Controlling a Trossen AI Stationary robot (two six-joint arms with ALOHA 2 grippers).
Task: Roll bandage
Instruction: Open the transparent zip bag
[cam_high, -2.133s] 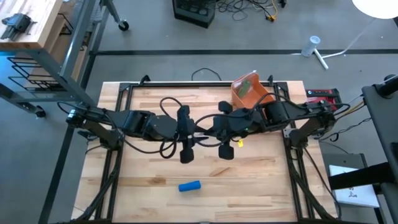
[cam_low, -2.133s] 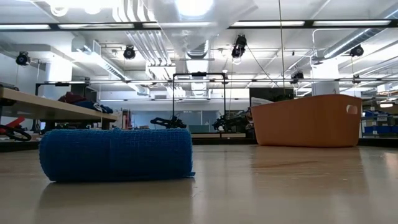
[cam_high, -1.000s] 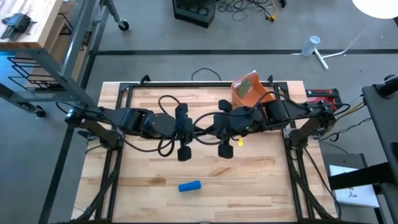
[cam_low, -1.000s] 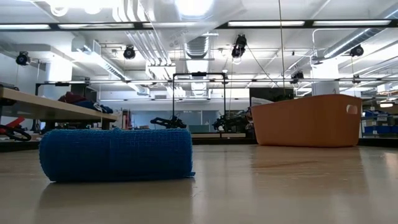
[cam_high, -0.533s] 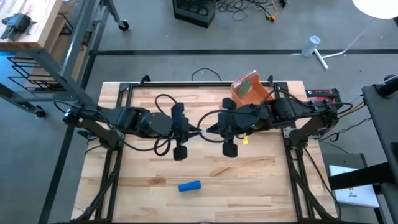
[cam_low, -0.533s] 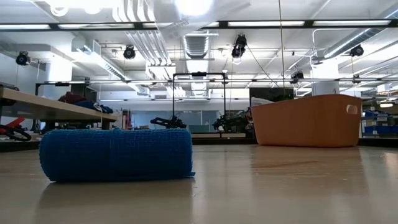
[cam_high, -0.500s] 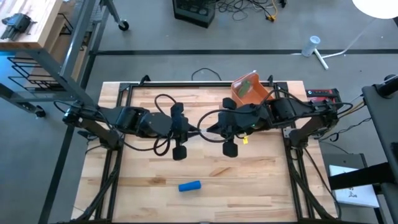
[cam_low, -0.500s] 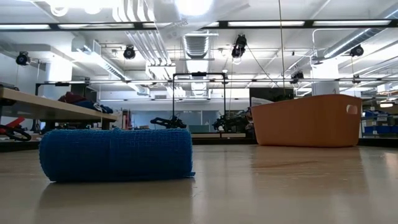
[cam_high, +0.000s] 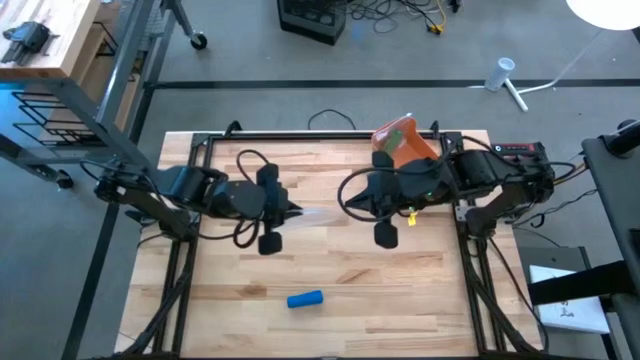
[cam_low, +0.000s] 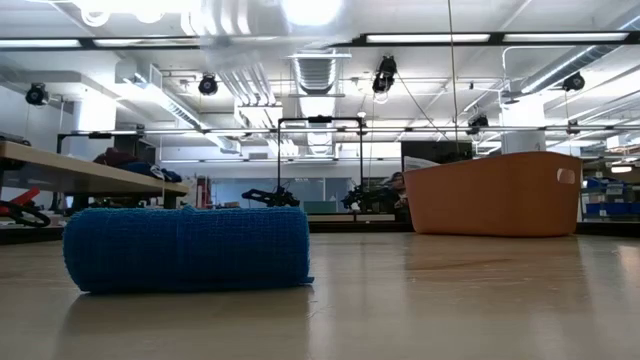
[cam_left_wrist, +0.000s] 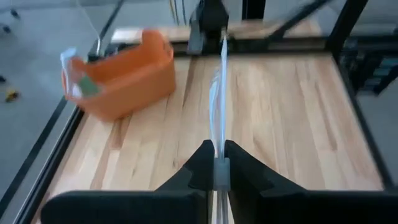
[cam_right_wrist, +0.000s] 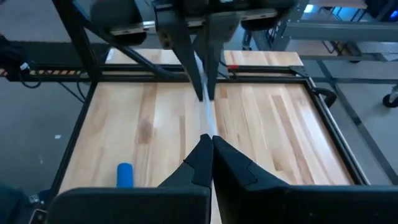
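**A:** What is hard to make out?

**B:** The strip (cam_high: 318, 214) stretched between the two grippers. It is pale and nearly see-through; from above it shows only as a faint band over the table (cam_high: 440, 290). What it is made of I cannot tell. The bin's (cam_high: 397, 143) contents are also unclear: something green and white lies inside, partly hidden by the right arm.

**A:** And the grippers?

**B:** The left gripper (cam_high: 292, 211) is pinched closed on one end of the strip, toward the left half of the table. The right gripper (cam_high: 345, 207) is closed tight on the other end, near the middle. In each wrist view the strip runs edge-on from between the fingers (cam_left_wrist: 202, 163) to the opposite gripper.

**A:** Where is the roll?

**B:** One blue roll (cam_high: 305, 298) lies on its side near the front edge, about midway along it, well apart from both grippers. The low view shows it close up, with its knitted weave.

**A:** Counts?

**B:** One roll, one strip, one orange bin at the back edge right of centre, two arms.
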